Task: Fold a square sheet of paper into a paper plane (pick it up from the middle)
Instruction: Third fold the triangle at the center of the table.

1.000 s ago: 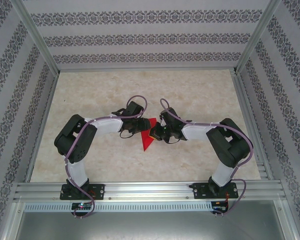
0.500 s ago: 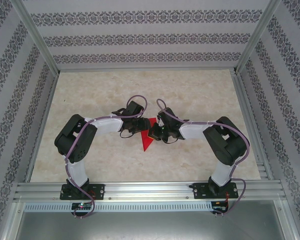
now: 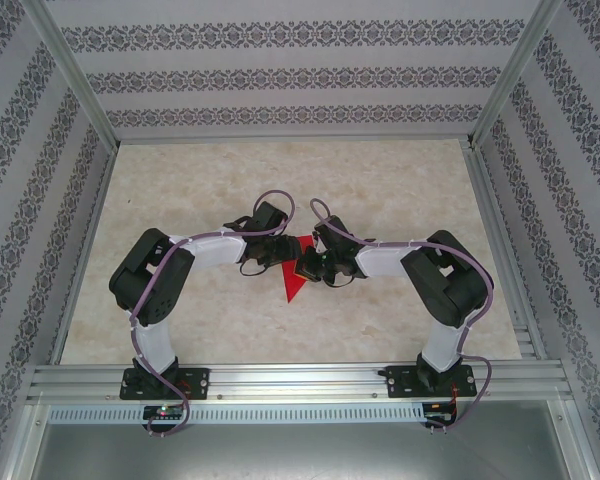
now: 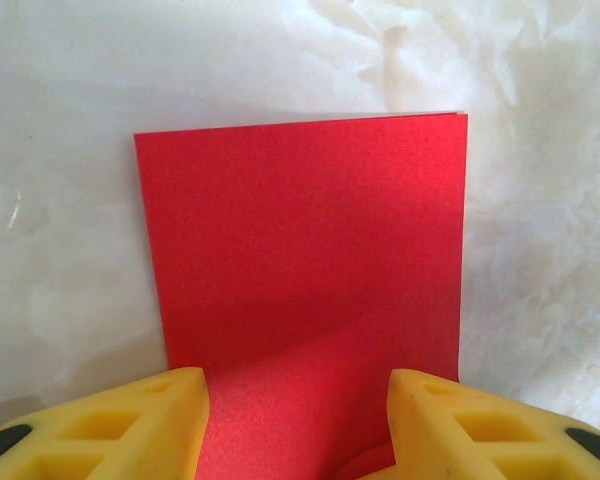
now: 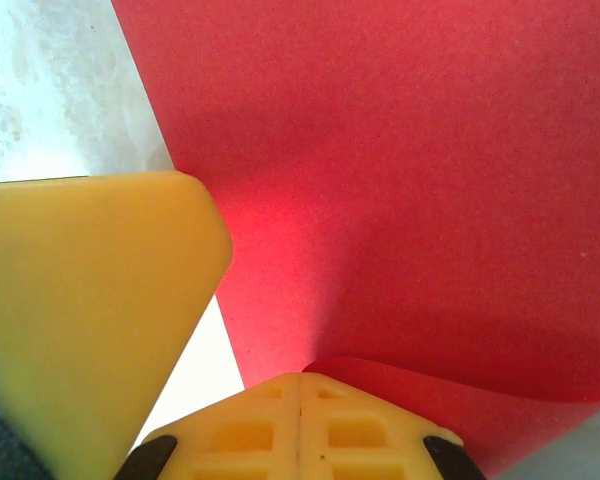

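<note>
In the top view both arms reach inward and meet at the middle of the marble-patterned table (image 3: 400, 190). The sheet of red paper (image 3: 294, 286) lies between them, its pointed end toward the bottom of the frame. The left tool (image 3: 280, 252) and right tool (image 3: 306, 266) crowd over its upper part.

From the left wrist, the sheet of red paper (image 4: 300, 240) is a folded rectangle lying flat on the table (image 4: 60, 150), filling the centre of the frame. The left tool (image 4: 298, 405) stands about half wide, its yellow fingers (image 4: 130, 420) in the bottom corners with the paper running between them.

From the right wrist, the sheet (image 5: 410, 150) covers the upper right. The right tool (image 5: 300, 385) at bottom centre has its fingers pressed together. A curled, lifted edge of paper meets their tips, though whether it is actually pinched is hard to tell. A broad yellow wedge (image 5: 90, 290) sits at the left.
</note>
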`<state>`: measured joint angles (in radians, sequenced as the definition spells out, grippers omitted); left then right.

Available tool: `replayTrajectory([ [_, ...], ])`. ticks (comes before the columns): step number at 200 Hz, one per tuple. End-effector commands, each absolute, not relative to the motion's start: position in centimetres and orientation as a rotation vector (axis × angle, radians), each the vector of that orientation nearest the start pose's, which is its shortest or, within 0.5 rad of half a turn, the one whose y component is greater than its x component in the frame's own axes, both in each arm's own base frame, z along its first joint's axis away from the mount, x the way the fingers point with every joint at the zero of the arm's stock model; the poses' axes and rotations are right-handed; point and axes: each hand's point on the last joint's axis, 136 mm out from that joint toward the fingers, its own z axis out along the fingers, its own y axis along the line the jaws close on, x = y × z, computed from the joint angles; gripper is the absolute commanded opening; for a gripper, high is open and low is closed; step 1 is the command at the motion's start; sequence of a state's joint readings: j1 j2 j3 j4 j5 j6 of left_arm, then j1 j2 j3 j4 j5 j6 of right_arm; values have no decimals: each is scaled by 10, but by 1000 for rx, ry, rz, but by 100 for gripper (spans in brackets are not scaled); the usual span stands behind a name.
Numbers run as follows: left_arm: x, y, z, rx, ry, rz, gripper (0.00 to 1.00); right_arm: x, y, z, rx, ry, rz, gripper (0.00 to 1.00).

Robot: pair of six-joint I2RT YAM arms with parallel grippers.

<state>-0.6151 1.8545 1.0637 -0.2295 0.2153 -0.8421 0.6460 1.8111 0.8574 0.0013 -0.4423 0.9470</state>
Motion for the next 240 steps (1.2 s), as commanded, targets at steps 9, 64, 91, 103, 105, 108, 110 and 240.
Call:
replayTrajectory([
  [9,330,-273,14,-231,2824,-692,52,295,310,25,195,2753,1098,3],
  [64,329,-274,12,-227,2830,-699,52,297,310,24,203,2744,1111,3],
  [91,328,-274,10,-228,2835,-699,53,300,313,29,178,2720,1130,4],
  [103,328,-274,10,-226,2836,-700,52,300,313,29,167,2719,1132,4],
  [105,328,-275,10,-225,2835,-703,52,300,313,29,166,2719,1133,4],
  [108,329,-275,10,-226,2834,-703,52,300,313,29,162,2719,1134,4],
  [110,329,-275,10,-228,2835,-703,52,300,314,29,162,2718,1135,4],
  [240,345,-269,33,-244,2762,-638,37,297,304,12,198,2766,1082,4],
])
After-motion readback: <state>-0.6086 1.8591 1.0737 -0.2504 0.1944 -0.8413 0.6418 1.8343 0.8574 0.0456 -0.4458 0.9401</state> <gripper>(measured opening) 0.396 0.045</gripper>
